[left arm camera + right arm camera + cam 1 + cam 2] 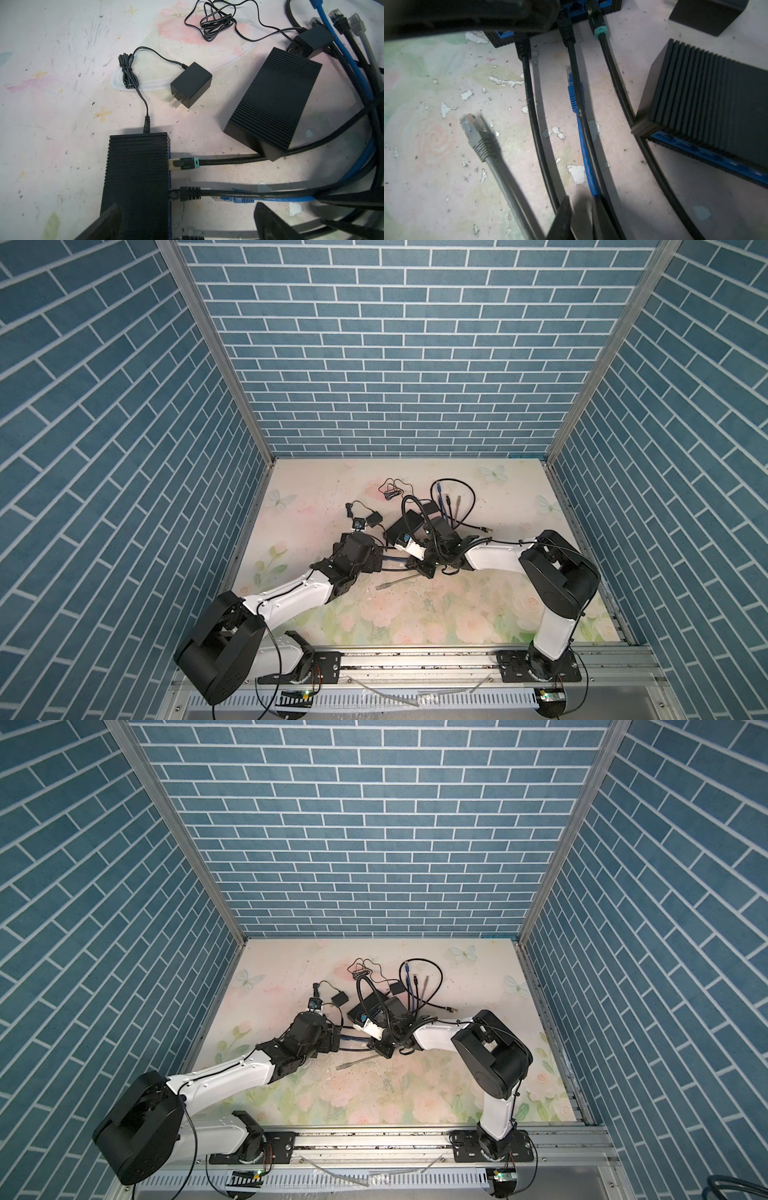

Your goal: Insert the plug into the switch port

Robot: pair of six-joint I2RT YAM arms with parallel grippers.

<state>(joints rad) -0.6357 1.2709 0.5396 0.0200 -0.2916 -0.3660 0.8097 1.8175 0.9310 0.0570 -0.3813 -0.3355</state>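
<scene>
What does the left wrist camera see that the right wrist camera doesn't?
Only the left wrist view shows the bundled thin cord and the power adapter's metal prongs. Only the right wrist view shows the grey plug lying alone on the table and the blue port side of the second switch. Both show the switch with black cables plugged in, the green-collared plug, the blue plug lying unplugged, and the second switch.

Ribbed black switch (137,176) with a blue port face (577,10). The black plug (188,164) in it has a teal collar. Beside the switch lie a blue cable (586,166) and a grey plug (475,135). The tabletop (415,614) is pale with pink roses, and the walls (395,364) are blue brick.
</scene>
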